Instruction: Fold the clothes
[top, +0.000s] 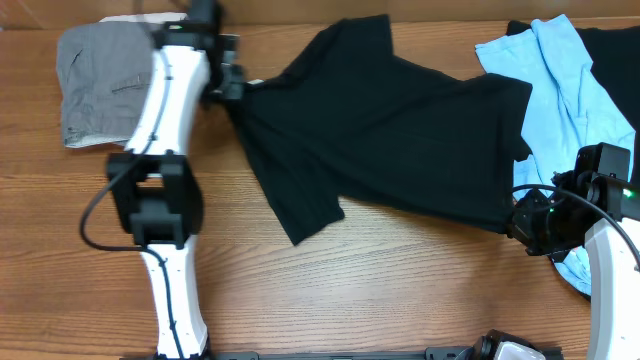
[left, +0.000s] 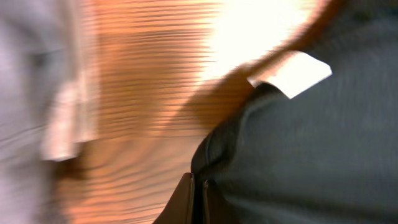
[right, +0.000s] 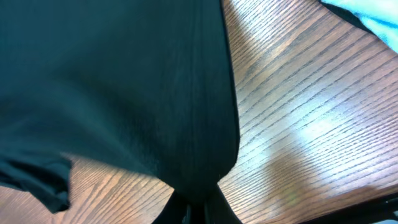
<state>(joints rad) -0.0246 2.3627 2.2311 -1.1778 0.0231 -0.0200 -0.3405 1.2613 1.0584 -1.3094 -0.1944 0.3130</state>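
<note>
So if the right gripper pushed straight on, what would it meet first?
Probably more of the plain black cotton T-shirt it pinches; the right gripper points into that cloth, wooden table seemingly behind.

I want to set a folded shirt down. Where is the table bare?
Widest bare wood: the near strip of table below the black T-shirt, between the left arm and the right hand. Crowded: the right end, under the light blue tee, and far left, under the grey trousers.
</note>
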